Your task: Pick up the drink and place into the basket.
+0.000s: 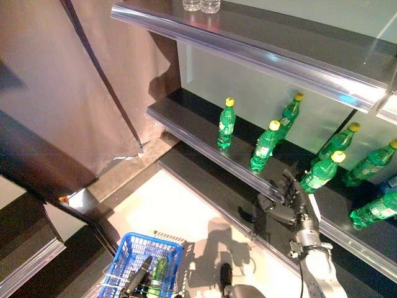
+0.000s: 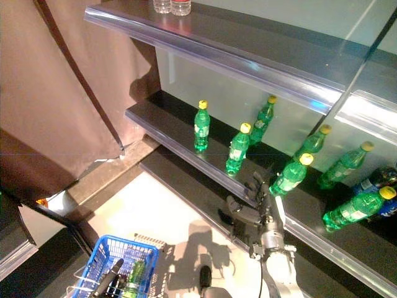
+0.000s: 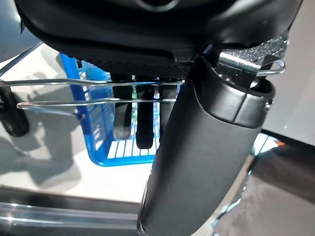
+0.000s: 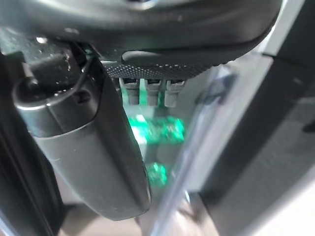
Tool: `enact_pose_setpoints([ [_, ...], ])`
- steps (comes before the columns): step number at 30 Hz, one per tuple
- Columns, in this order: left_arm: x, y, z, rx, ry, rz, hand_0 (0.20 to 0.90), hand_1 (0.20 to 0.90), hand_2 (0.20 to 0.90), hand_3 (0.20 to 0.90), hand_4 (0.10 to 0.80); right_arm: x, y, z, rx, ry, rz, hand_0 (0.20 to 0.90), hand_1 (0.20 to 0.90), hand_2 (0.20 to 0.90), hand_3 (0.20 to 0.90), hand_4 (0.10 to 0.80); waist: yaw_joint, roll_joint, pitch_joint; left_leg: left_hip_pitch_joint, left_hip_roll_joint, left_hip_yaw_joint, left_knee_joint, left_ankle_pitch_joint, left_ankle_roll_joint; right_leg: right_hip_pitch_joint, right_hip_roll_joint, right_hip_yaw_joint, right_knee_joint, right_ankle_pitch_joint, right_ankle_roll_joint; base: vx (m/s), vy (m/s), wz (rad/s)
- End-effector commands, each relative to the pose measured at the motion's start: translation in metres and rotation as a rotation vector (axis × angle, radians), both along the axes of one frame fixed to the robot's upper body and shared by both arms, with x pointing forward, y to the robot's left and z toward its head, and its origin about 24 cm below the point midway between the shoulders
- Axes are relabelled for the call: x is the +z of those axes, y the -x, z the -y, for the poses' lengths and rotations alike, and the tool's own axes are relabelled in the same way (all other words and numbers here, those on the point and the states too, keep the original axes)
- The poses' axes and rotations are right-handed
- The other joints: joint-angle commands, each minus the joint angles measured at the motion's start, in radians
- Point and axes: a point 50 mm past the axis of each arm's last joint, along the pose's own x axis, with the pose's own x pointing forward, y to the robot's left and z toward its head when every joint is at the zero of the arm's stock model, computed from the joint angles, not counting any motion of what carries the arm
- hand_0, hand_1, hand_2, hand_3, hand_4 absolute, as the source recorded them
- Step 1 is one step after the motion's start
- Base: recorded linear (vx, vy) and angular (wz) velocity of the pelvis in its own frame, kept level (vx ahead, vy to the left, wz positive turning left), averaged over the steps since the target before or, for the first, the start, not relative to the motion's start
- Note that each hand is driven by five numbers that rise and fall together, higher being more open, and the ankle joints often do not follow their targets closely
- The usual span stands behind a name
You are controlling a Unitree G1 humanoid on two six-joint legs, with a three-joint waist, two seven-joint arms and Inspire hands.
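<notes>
Green bottles with yellow caps stand and lean on the middle shelf (image 1: 186, 127). My right hand (image 1: 290, 208) is open, fingers straight, at the shelf's front edge, under a leaning green bottle (image 1: 321, 174) and apart from it. In the right wrist view its fingers (image 4: 147, 91) point at a blurred green bottle (image 4: 157, 130). My left hand (image 3: 206, 147) is shut on the thin wire handles (image 3: 98, 93) of the blue basket (image 1: 127, 245), which hangs low at the left. A green bottle (image 1: 159, 273) lies in the basket.
Clear bottles (image 1: 201, 5) stand on the top shelf. A brown curtain (image 1: 62, 93) hangs at the left. A dark lower shelf (image 1: 211, 186) juts out under the middle one. A blue-labelled drink (image 2: 388, 177) lies at the far right among green bottles.
</notes>
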Motion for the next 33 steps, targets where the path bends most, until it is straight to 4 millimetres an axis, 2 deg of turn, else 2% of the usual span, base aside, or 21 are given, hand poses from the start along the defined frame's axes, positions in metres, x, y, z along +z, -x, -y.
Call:
enact_pose_setpoints([
  [1,0.037,-0.052,-0.042,-0.019,-0.207,0.308,0.300,0.300,0.300,0.200,0.100,0.065,-0.011,0.008,-0.017,0.108,0.355,0.900,0.900,0.900,0.900,0.800,-0.028,0.007,-0.041,-0.037,-0.008,-0.004,0.063,-0.064,0.002,0.079,-0.008,0.081,0.017,-0.142,0.090,-0.004,0.013,-0.15],
  [9,0.038,-0.053,-0.042,-0.044,-0.213,0.305,0.300,0.300,0.300,0.200,0.100,0.063,-0.003,0.016,-0.092,0.124,0.357,0.900,0.900,0.900,0.900,0.800,-0.044,0.006,-0.033,-0.038,-0.017,0.006,0.095,-0.088,0.016,0.076,-0.010,0.113,0.023,-0.140,0.097,0.020,0.009,-0.15],
  [15,0.039,-0.057,-0.042,-0.061,-0.219,0.311,0.300,0.300,0.300,0.200,0.100,0.064,0.000,0.020,-0.151,0.107,0.386,0.900,0.900,0.900,0.900,0.800,-0.063,0.006,0.005,-0.067,-0.023,0.018,0.150,-0.117,0.034,0.031,-0.019,0.151,0.050,-0.133,0.105,0.005,-0.003,-0.14],
  [20,0.049,-0.078,-0.040,-0.066,-0.222,0.378,0.300,0.300,0.300,0.200,0.100,0.075,-0.011,0.018,-0.145,0.107,0.447,0.900,0.900,0.900,0.900,0.800,-0.077,0.004,0.076,-0.141,-0.018,0.029,0.253,-0.153,0.044,-0.043,-0.039,0.157,0.113,-0.139,0.104,-0.113,-0.008,-0.22],
  [21,0.056,-0.093,-0.038,-0.071,-0.225,0.421,0.300,0.300,0.300,0.200,0.100,0.083,-0.018,0.016,-0.142,0.113,0.490,0.900,0.900,0.900,0.900,0.800,-0.083,0.002,0.117,-0.185,-0.014,0.027,0.302,-0.163,0.045,-0.082,-0.048,0.161,0.149,-0.143,0.100,-0.181,-0.014,-0.15],
  [23,0.066,-0.110,-0.034,-0.076,-0.231,0.478,0.300,0.300,0.300,0.200,0.100,0.093,-0.026,0.014,-0.143,0.107,0.547,0.900,0.900,0.900,0.900,0.800,-0.090,-0.001,0.169,-0.246,-0.009,0.023,0.373,-0.176,0.048,-0.138,-0.055,0.168,0.202,-0.149,0.093,-0.214,-0.031,-0.20],
  [26,0.077,-0.127,-0.030,-0.086,-0.238,0.539,0.300,0.300,0.300,0.200,0.100,0.106,-0.032,0.014,-0.150,0.107,0.616,0.900,0.900,0.900,0.900,0.800,-0.097,0.002,0.226,-0.324,-0.006,0.012,0.455,-0.186,0.049,-0.206,-0.057,0.173,0.257,-0.154,0.082,-0.120,-0.030,-0.09],
  [29,0.084,-0.137,-0.025,-0.095,-0.238,0.577,0.300,0.300,0.300,0.200,0.100,0.116,-0.035,0.014,-0.156,0.121,0.661,0.900,0.900,0.900,0.900,0.800,-0.102,0.010,0.257,-0.367,-0.007,0.006,0.487,-0.185,0.049,-0.246,-0.056,0.173,0.283,-0.158,0.074,-0.072,-0.009,-0.02],
  [30,0.087,-0.142,-0.020,-0.102,-0.233,0.607,0.300,0.300,0.300,0.200,0.100,0.125,-0.038,0.015,-0.162,0.137,0.699,0.900,0.900,0.900,0.900,0.800,-0.102,0.020,0.279,-0.399,-0.008,0.001,0.507,-0.180,0.048,-0.274,-0.056,0.172,0.301,-0.163,0.069,-0.073,0.015,-0.02],
  [33,0.090,-0.145,-0.018,-0.104,-0.226,0.636,0.300,0.300,0.300,0.200,0.100,0.135,-0.038,0.017,-0.168,0.156,0.745,0.900,0.900,0.900,0.900,0.800,-0.101,0.030,0.300,-0.436,-0.008,-0.002,0.532,-0.174,0.047,-0.306,-0.053,0.169,0.322,-0.170,0.061,-0.046,0.013,-0.08],
])
